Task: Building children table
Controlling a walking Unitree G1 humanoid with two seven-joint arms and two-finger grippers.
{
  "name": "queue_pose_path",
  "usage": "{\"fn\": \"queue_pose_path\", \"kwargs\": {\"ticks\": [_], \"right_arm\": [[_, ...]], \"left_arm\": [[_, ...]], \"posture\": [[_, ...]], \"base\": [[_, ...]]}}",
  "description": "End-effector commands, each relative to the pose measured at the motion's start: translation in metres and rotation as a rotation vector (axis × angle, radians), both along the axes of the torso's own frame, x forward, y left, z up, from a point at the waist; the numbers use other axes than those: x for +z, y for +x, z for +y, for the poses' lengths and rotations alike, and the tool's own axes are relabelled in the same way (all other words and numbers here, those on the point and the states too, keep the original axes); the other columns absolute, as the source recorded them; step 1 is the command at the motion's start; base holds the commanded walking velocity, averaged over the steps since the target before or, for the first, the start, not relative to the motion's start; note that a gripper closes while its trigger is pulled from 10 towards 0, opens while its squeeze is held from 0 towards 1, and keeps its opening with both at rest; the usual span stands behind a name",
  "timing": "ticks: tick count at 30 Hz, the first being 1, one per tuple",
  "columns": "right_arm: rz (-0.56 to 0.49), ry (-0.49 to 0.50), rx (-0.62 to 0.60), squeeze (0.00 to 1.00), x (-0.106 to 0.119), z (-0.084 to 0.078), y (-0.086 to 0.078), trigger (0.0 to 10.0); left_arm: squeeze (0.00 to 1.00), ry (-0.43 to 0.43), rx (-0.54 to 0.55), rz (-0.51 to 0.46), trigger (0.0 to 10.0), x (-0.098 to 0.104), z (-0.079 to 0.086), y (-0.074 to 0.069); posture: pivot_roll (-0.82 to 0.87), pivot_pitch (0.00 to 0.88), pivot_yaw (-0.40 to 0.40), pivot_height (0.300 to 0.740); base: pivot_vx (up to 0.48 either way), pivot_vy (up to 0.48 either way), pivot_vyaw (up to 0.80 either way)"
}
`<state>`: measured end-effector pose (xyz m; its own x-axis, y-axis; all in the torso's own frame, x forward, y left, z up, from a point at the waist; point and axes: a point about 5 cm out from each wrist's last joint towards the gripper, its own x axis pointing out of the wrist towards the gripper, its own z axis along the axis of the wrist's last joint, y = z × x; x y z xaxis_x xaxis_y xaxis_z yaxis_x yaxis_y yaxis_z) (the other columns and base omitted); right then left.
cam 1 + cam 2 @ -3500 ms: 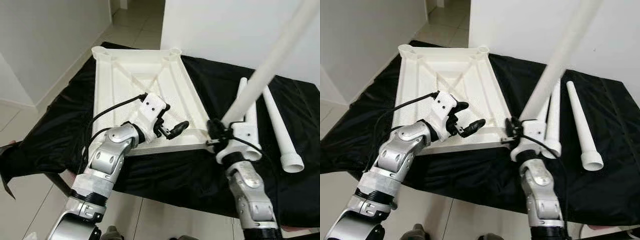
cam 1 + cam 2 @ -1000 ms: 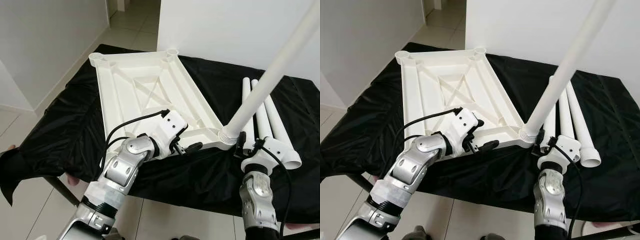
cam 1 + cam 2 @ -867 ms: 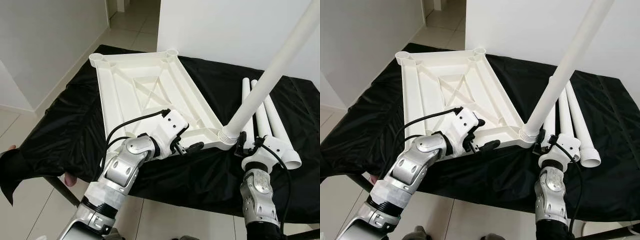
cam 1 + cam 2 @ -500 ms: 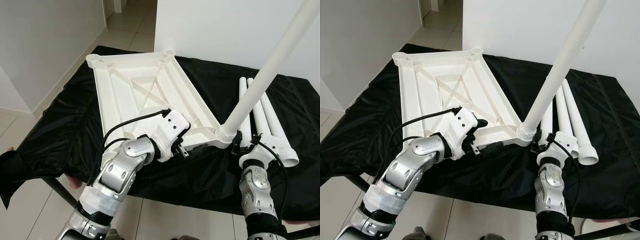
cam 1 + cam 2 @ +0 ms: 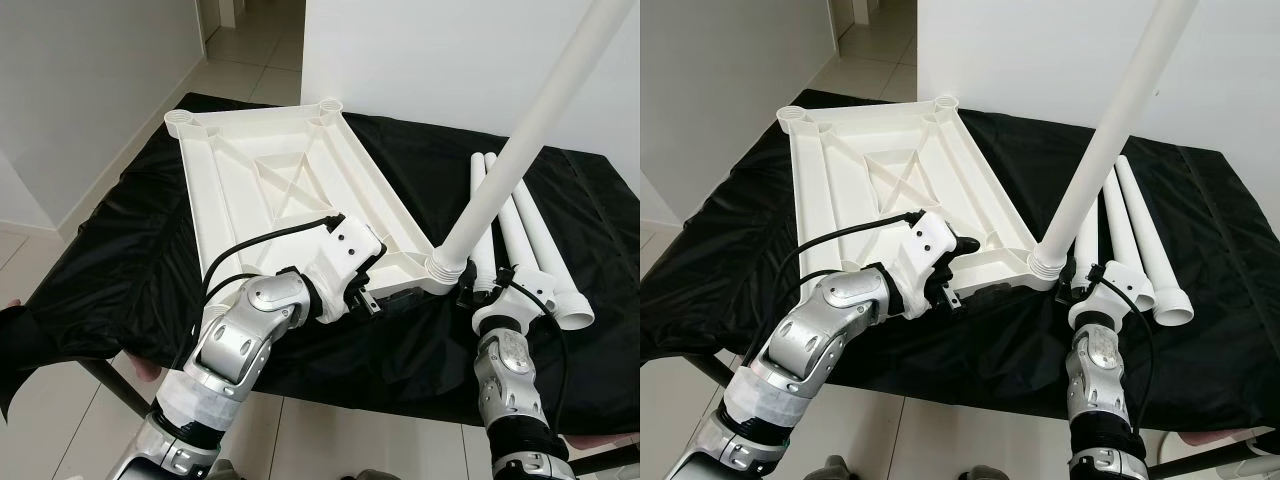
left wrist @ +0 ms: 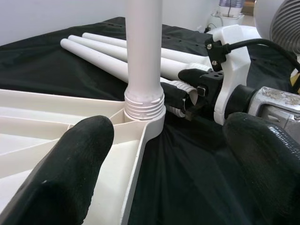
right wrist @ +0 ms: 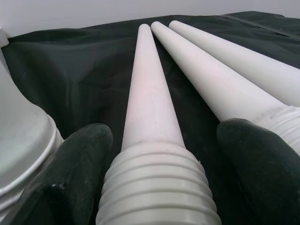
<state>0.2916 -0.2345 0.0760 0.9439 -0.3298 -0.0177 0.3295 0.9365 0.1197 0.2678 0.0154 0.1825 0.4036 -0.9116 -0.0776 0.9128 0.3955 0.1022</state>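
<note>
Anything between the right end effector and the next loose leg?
Nothing visible. The right end effector is open, its fingers either side of the threaded end of the nearest loose leg. The mounted leg stands just beside it in the tabletop corner socket, not between.

Black cloth (image 5: pixel 120 240) covers the work surface; pale tiled floor (image 5: pixel 250 50) beyond, white walls (image 5: pixel 90 80)
</note>
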Motion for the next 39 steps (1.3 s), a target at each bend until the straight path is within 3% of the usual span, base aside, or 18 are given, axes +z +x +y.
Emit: {"fn": "queue_pose_path", "kwargs": {"ticks": [1,16,19,21,24,25,26,27,29,39], "right_arm": [[0.084,0.021,0.036,0.0,-0.016,0.008,-0.001,10.0],[0.15,0.032,0.093,0.0,-0.029,0.013,-0.001,10.0],[0.111,0.062,0.109,0.0,-0.027,0.013,-0.003,10.0],[0.036,0.156,0.086,0.0,-0.022,0.01,-0.004,10.0],[0.043,0.113,0.072,0.0,-0.022,0.007,-0.006,9.8],[0.048,0.091,0.065,0.0,-0.022,0.006,-0.006,2.8],[0.048,0.074,0.072,0.0,-0.021,0.006,-0.006,0.0],[0.048,0.074,0.072,0.0,-0.021,0.006,-0.006,0.0],[0.056,0.05,0.084,0.0,-0.02,0.01,-0.003,10.0],[0.085,0.104,0.109,0.0,-0.026,0.015,-0.002,10.0]], "left_arm": [[0.0,0.004,-0.081,-0.01,10.0,0.005,-0.004,-0.005],[0.0,-0.001,-0.059,-0.017,10.0,0.009,-0.004,-0.002],[0.0,-0.001,-0.057,-0.018,10.0,0.009,-0.004,-0.001],[0.0,0.0,-0.055,-0.019,10.0,0.009,-0.005,-0.001],[0.0,0.0,-0.056,-0.019,10.0,0.009,-0.005,-0.001],[0.0,0.0,-0.058,-0.018,10.0,0.009,-0.005,-0.001],[0.0,-0.001,-0.059,-0.019,10.0,0.009,-0.006,-0.001],[0.0,-0.001,-0.059,-0.019,10.0,0.009,-0.006,-0.001],[0.0,-0.003,-0.06,-0.02,10.0,0.01,-0.007,0.0],[0.0,-0.003,-0.051,-0.021,10.0,0.01,-0.006,0.0]], "posture": [[0.1,0.001,-0.039,0.74],[0.09,0.0,-0.039,0.74],[0.09,0.0,-0.038,0.74],[0.09,0.0,-0.038,0.74],[0.09,0.0,-0.033,0.74],[0.09,0.0,-0.032,0.74],[0.09,0.0,-0.032,0.74],[0.09,0.0,-0.032,0.74],[0.09,0.0,-0.033,0.74],[0.1,0.0,-0.039,0.74]], "base": [[0.0,0.0,0.0],[0.0,0.0,0.0],[0.0,0.0,0.0],[0.0,0.0,0.0],[0.0,0.0,0.0],[0.0,0.0,0.0],[0.0,0.0,0.0],[0.0,0.0,0.0],[0.0,0.0,0.0],[0.0,0.0,0.0]]}}
